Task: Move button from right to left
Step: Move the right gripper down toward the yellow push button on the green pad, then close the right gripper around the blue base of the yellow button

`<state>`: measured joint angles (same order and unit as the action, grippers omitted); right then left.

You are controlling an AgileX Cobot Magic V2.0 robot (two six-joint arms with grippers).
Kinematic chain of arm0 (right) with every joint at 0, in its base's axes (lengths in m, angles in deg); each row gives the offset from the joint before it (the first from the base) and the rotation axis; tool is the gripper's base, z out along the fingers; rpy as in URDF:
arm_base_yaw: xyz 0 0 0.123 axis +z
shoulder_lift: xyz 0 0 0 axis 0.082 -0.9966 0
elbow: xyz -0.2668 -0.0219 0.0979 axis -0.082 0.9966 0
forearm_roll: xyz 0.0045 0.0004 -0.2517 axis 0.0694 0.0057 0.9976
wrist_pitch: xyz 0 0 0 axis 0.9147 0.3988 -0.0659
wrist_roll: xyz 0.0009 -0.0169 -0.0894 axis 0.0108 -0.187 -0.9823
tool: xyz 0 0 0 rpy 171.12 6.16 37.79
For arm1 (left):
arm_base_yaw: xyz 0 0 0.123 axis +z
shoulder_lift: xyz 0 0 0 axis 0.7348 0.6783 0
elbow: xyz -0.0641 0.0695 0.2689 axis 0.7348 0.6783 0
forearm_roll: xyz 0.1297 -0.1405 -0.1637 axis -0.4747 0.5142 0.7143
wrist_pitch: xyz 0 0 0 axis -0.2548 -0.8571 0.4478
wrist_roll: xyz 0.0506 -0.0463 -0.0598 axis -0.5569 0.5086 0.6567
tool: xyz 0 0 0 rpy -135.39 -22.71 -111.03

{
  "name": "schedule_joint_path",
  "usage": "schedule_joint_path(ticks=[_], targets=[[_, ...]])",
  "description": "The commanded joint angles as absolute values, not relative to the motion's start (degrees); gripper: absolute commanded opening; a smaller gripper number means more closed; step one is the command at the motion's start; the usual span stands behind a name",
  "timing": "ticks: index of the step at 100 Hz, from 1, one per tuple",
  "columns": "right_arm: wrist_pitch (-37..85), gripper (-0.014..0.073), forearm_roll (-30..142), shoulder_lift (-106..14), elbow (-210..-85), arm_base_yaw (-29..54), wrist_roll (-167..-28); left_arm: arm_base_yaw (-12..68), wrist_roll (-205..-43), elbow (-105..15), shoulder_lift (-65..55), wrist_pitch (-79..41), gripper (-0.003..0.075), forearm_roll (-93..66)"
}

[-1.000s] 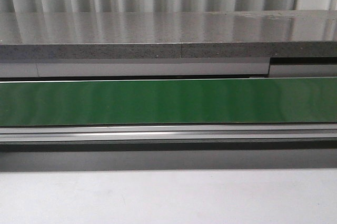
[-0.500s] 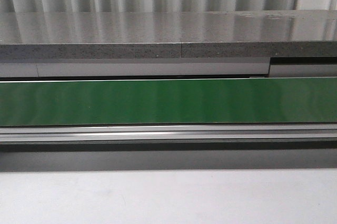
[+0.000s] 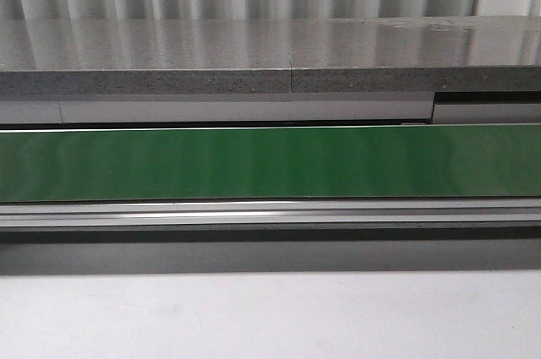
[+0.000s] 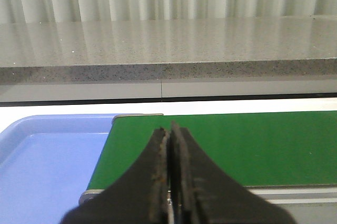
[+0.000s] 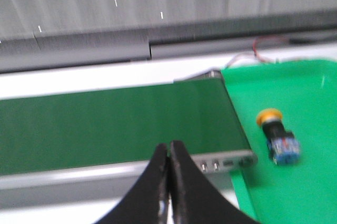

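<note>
So the button [image 5: 277,134] lies on its side in the green tray [image 5: 310,92], just right of the green belt [image 5: 116,124], waiting to be picked up. Both the right end effector [image 5: 168,182] and the left end effector [image 4: 169,182] are closed and hold nothing. A blue tray [image 4: 42,155] sits at the belt's left end, likely for the button.

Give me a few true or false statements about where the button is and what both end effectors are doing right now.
1. The button lies in the green tray. True.
2. The right end effector holds the button. False: it is shut on nothing, and the button lies apart from it.
3. The left end effector is shut. True.
4. A blue tray sits at one end of the belt. True.
5. The button rides on the belt. False: the belt is bare.
</note>
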<state>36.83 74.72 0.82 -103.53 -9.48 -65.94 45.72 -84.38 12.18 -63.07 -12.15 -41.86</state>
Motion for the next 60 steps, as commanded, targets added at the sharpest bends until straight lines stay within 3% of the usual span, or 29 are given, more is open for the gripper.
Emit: schedule_joint_path(ticks=[1,11,21,29,38,45,60], targets=[[39.05,-0.0064,75.65,-4.75,-109.15,-9.55,-66.15,45.72,-84.38,13.58,-65.17,-7.69,-0.002,-41.4],[44.08,-0.0054,75.6,-11.42,-113.2,-9.55,-66.15,45.72,-84.38,13.58,-65.17,-7.69,-0.002,-41.4],[46.95,0.0052,75.6,-17.55,-116.07,-9.55,-66.15,45.72,-84.38,13.58,-65.17,-7.69,-0.002,-41.4],[47.92,0.0227,75.6,-21.79,-118.07,-9.55,-66.15,45.72,-84.38,13.58,-65.17,-7.69,-0.002,-41.4],[48.58,0.0506,75.6,-26.18,-120.4,-9.55,-66.15,45.72,-84.38,13.58,-65.17,-7.69,-0.002,-41.4],[49.23,0.0632,75.6,-29.17,-122.47,-9.55,-66.1,45.72,-84.38,13.58,-65.17,-7.69,-0.002,-41.4],[53.68,0.0645,75.65,-35.74,-128.57,-10.29,-66.1,45.72,-84.38,13.58,-65.17,-7.69,-0.002,-41.4]])
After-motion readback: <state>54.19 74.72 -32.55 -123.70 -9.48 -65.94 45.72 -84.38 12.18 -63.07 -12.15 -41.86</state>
